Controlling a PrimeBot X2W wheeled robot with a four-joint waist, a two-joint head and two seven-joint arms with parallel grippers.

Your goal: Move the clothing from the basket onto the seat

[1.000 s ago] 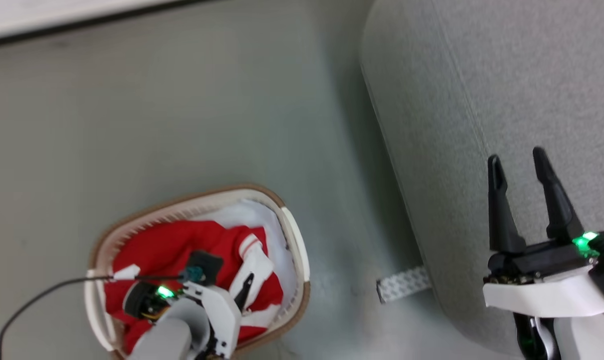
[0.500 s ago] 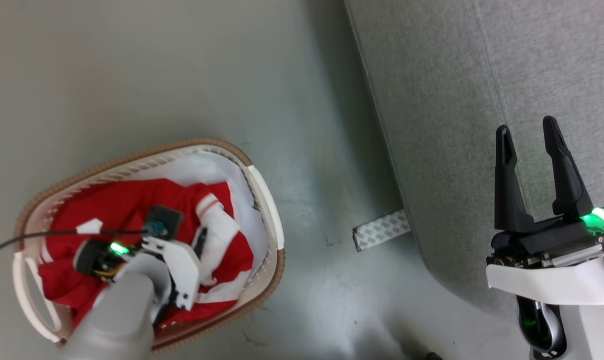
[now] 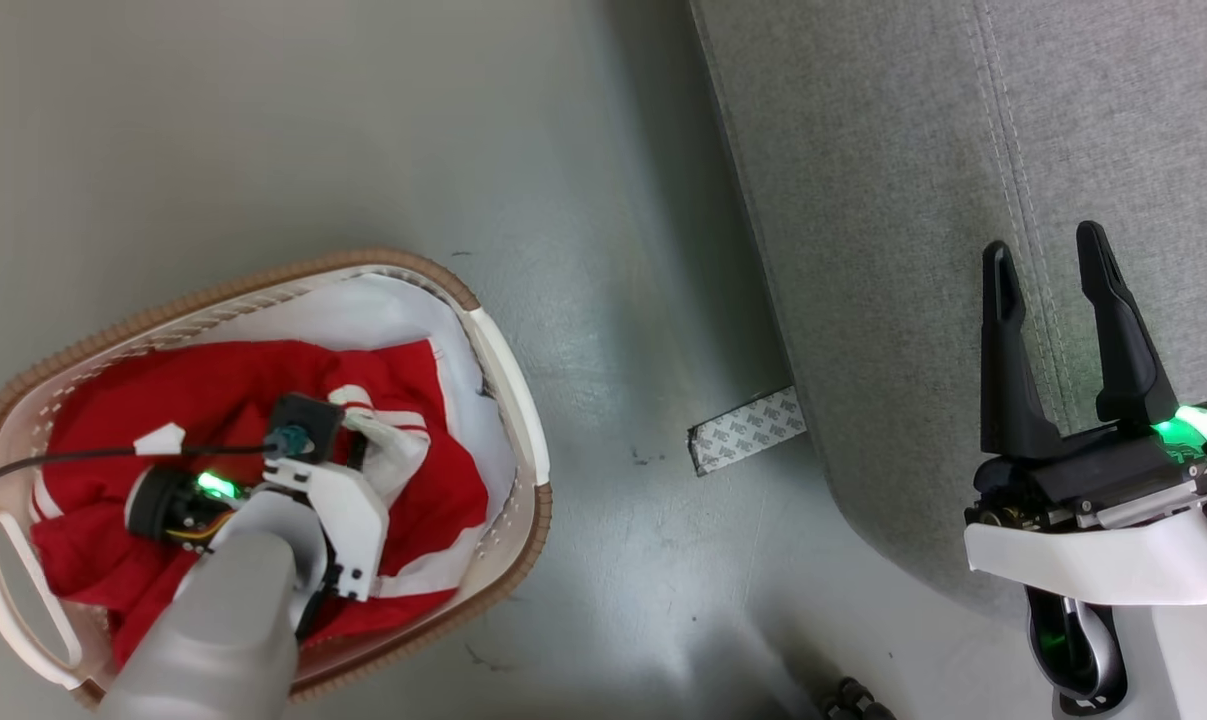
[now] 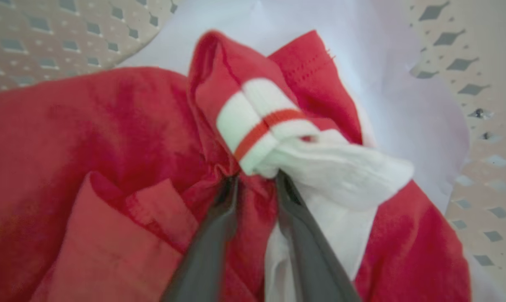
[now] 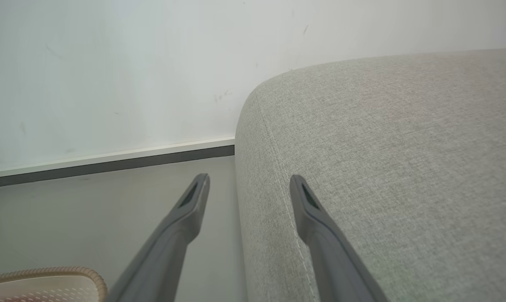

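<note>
The clothing (image 3: 213, 390) is a heap of red fabric with white trim inside the cream basket (image 3: 508, 370) on the floor at the lower left. My left gripper (image 3: 358, 455) reaches down into the heap. In the left wrist view the left gripper (image 4: 256, 182) has its fingers drawn close on a fold of the red clothing (image 4: 89, 126), just under a bunched white cuff with a red stripe (image 4: 273, 126). The basket's perforated wall (image 4: 479, 84) lies behind. My right gripper (image 3: 1043, 250) hovers open over the grey seat (image 3: 913, 150), nothing between its fingers. From the right wrist, the right gripper (image 5: 248, 180) straddles the seat's (image 5: 382, 147) rounded edge.
A strip of patterned tape (image 3: 746, 430) lies on the grey floor (image 3: 613, 250) between basket and seat. A black cable (image 3: 83, 458) runs left from my left wrist. A white wall with a dark baseboard (image 5: 110, 161) stands beyond the seat; the basket rim (image 5: 47, 274) shows below.
The head camera has shifted, so the whole picture moved. My left gripper's fingers have closed in on the cuffed fold, which is now bunched up. The right gripper stays open.
</note>
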